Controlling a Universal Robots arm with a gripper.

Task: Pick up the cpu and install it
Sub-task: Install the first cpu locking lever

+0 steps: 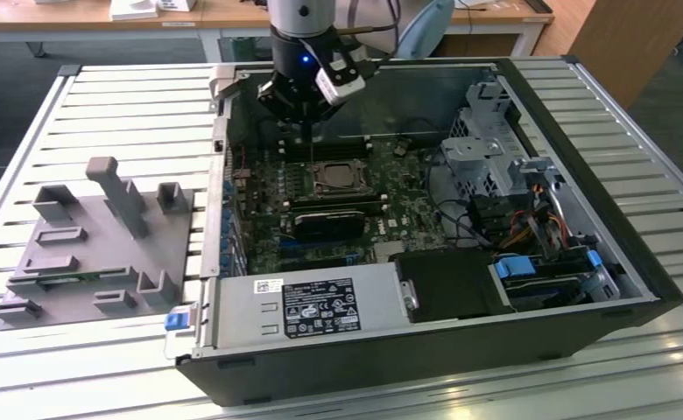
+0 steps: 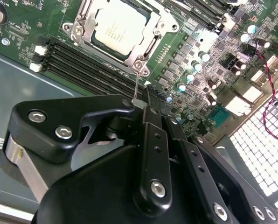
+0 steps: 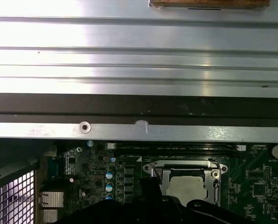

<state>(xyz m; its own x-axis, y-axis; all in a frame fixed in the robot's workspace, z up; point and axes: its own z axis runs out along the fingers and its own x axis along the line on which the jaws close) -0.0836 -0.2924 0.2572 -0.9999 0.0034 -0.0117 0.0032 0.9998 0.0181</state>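
One arm: your gripper [image 1: 303, 112] hangs inside the open computer case [image 1: 599, 289], over the back edge of the green motherboard [image 1: 424, 223].
Grip: the gripper is shut; its black linkage [image 2: 150, 154] hides the tips in the second wrist view, and nothing is seen held.
Thin wire: in the second wrist view a fine metal lever [image 2: 136, 86] runs from the gripper's front to the socket corner; whether the gripper touches it is unclear.
Chip: the cpu [image 2: 120, 29] already lies flat in the socket frame [image 2: 83, 44], silver top up, just ahead of the gripper; it also shows in the first wrist view [image 3: 188, 187] and the exterior view [image 1: 339, 178].
Pointing: it is close to square, so no long axis stands out; its edges run parallel to the frame, and the print faces up, too small to orient.
Risk, lever: a sideways nudge could bend the wire or leave the frame unlatched.
Risk, seating: if the cpu sits slightly skewed, pressing down could harm the contacts below; you cannot confirm full seating here.
Risk, neighbours: the memory slots [image 2: 90, 65] lie just beside the socket, within reach of the linkage.
Farther off: the grey tray [image 1: 96, 254] sits outside the case on the slatted table [image 1: 108, 114], toward the exterior view's left.
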